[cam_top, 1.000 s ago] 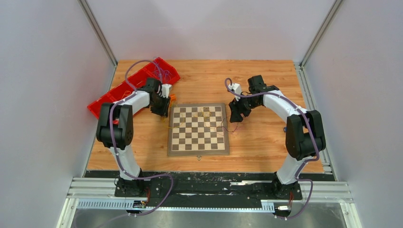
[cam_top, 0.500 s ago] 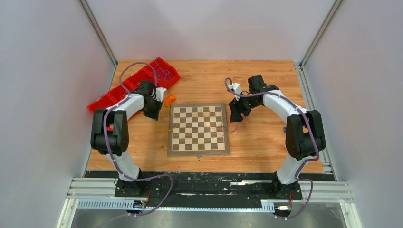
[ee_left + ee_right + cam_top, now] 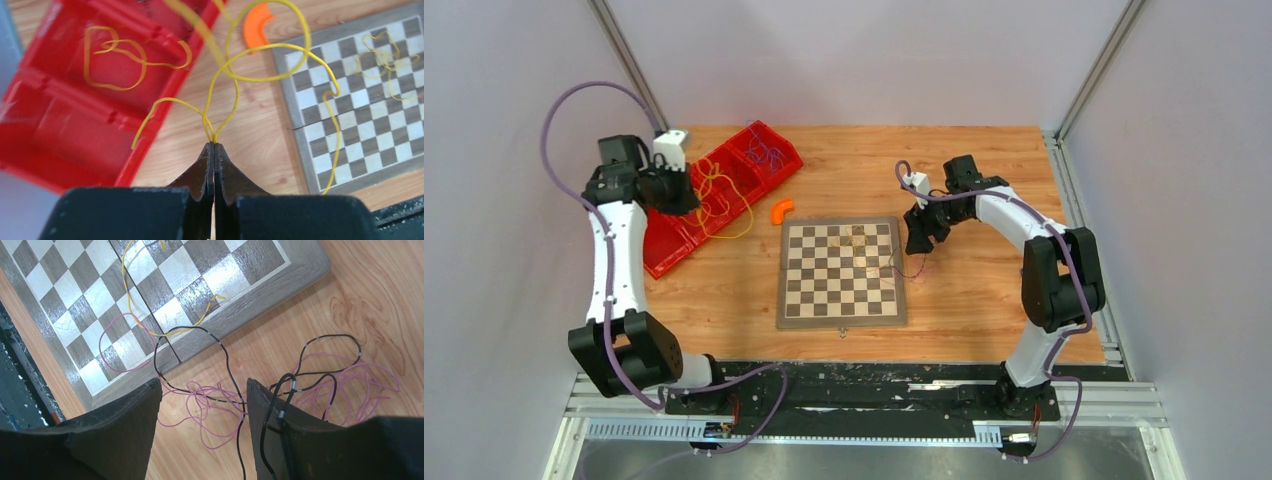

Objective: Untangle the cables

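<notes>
Wood tabletop (image 3: 964, 290), with a chessboard (image 3: 841, 300) sitting toward its near edge. A few thin yellow cables (image 3: 385, 55) are scribbled across the far squares.

Just off the board's right edge the right gripper (image 3: 204, 390) hangs with its jaws apart and nothing in them. It's right above a knot of pink cable (image 3: 370, 371) and black cable (image 3: 332, 335). My guess is it's just idling there.

Off the board's far-left corner lies a little orange curved piece (image 3: 255, 30).

Further back, by the table's far-left corner, the left gripper (image 3: 214, 146) is clamped tight on a yellow cable (image 3: 202, 32). The cable dangles in loops over the edge of the red bin (image 3: 30, 150). Looks like a freed strand about to be dropped in, since another cable (image 3: 86, 55) is already lying in a compartment there.
</notes>
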Controlling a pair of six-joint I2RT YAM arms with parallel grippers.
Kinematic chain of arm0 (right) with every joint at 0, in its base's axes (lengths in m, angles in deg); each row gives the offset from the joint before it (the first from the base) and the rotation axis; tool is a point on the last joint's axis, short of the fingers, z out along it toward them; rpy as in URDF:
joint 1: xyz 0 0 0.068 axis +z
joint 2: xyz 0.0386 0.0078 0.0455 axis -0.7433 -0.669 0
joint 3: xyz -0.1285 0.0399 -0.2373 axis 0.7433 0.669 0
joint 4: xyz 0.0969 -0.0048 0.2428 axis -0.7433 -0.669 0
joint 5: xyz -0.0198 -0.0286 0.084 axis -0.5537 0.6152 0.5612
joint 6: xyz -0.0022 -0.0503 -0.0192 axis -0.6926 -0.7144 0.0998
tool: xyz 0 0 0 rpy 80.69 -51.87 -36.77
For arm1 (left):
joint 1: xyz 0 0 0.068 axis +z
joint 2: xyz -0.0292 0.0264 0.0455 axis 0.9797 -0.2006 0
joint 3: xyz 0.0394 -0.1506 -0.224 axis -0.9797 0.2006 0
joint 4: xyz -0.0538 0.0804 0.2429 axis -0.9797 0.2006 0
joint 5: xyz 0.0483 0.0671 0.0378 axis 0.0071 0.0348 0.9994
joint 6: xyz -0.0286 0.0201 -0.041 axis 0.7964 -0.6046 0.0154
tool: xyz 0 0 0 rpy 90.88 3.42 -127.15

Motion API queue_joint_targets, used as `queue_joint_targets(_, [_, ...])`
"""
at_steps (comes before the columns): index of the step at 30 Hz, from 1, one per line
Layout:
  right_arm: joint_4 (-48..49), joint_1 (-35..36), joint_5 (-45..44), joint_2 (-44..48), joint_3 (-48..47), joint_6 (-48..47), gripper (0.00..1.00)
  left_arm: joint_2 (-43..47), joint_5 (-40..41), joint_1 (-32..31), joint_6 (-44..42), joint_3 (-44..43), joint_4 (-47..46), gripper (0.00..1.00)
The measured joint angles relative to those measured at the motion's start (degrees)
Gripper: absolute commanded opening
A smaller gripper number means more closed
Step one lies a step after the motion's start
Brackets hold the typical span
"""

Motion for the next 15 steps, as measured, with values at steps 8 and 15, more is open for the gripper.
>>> queue_joint_targets(8, [0.02,0.0,1.03,-0.02,-0.31,0.02,0.62,-1.77,3.1,14.82,-3.58,-6.64,5.51,0.0])
queue_joint_targets(15, [0.07,0.0,1.7,-0.02,-0.26,0.09,0.62,-5.11,20.59,18.4,-2.8,-4.11,-0.72,0.0])
